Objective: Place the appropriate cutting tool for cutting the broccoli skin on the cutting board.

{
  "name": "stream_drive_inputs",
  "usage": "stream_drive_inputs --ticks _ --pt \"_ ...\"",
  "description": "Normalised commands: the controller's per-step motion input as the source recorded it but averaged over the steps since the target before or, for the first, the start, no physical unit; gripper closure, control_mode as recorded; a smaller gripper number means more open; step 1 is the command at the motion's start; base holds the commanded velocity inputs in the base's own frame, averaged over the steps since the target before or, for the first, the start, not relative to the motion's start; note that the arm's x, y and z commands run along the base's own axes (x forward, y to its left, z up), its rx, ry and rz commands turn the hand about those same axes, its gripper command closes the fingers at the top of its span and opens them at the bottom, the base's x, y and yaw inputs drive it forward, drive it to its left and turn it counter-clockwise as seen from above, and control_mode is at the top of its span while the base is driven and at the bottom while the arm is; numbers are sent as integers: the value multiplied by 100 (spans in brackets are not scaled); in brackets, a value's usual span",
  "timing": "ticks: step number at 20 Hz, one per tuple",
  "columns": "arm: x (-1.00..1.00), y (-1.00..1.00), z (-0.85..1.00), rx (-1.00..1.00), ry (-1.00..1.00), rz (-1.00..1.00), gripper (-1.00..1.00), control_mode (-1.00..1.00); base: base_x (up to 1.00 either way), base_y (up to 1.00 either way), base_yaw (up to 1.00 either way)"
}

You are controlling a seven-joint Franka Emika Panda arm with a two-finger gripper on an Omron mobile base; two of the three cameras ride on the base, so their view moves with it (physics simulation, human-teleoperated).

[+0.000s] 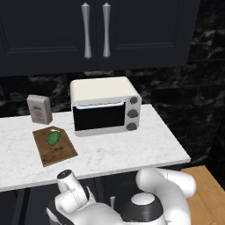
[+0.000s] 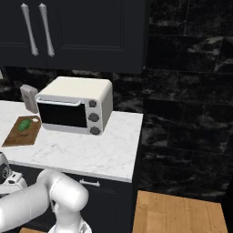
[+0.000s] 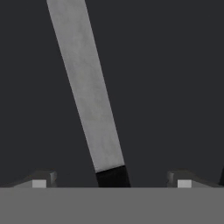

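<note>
Hand view: gripper (image 3: 112, 179) fingers spread wide apart, the knife (image 3: 89, 94) lying between them untouched, blade running toward 11 o'clock. Left base view: broccoli (image 1: 53, 138) rests on the cutting board (image 1: 59, 152), at 8 o'clock from the toaster oven (image 1: 105, 105)

A long slim knife (image 3: 89, 94) lies on a flat dark surface, seen from close above in the hand view. Its grey metal blade runs from the top of that view slantwise down toward the bottom middle, where the start of its black handle shows. On a white marble counter, a flat dark-brown wooden cutting board (image 1: 54, 146) lies with its clipped corners at the far end, toward the wall. A small rounded green piece of broccoli (image 1: 53, 138) rests on the far half of the board. In the right base view the same board (image 2: 20, 132) sits at the left edge of the counter, with the broccoli (image 2: 24, 124) on its far end.
</note>
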Motion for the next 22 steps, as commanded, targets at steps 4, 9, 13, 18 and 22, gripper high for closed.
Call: stream_drive_inputs --ticks 4,9,13,18,22 --pt "-1 -1 -43 0 0 0 -100 -100 0 0 0" --pt "0 -1 -46 0 0 0 -100 -100 0 0 0" --pt "-7 0 -64 -1 3 0 100 -100 0 0 0" --pt "-23 -3 -67 0 3 0 100 -100 0 0 0" --pt "-39 -19 -58 0 0 0 100 -100 0 0 0"
